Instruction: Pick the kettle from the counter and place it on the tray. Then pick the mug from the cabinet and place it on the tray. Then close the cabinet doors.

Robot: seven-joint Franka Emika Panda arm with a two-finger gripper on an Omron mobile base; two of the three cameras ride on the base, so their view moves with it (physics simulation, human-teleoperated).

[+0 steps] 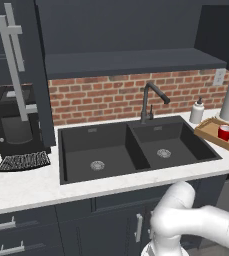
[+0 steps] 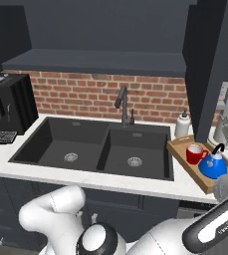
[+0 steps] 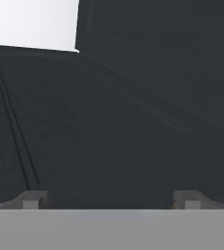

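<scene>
Right base view: small squat blue kettle [image 2: 213, 165] with thin black arched handle and bright red mug [image 2: 195, 154] sit side by side on wooden tray [image 2: 178, 148], on white marbled counter [image 2: 110, 183] right of black double sink [image 2: 96, 148]. Tall dark charcoal cabinet door [image 2: 209, 64] stands open above tray. Hand view: gripper [image 3: 111, 199] released, fingers [image 3: 33, 199] wide apart, facing dark panel, holding nothing. Door likely rigid, light on hinges; push flat face near free edge.

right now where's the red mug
The mug sits on the wooden tray on the counter, right of the sink, with the blue kettle close beside it.
</scene>
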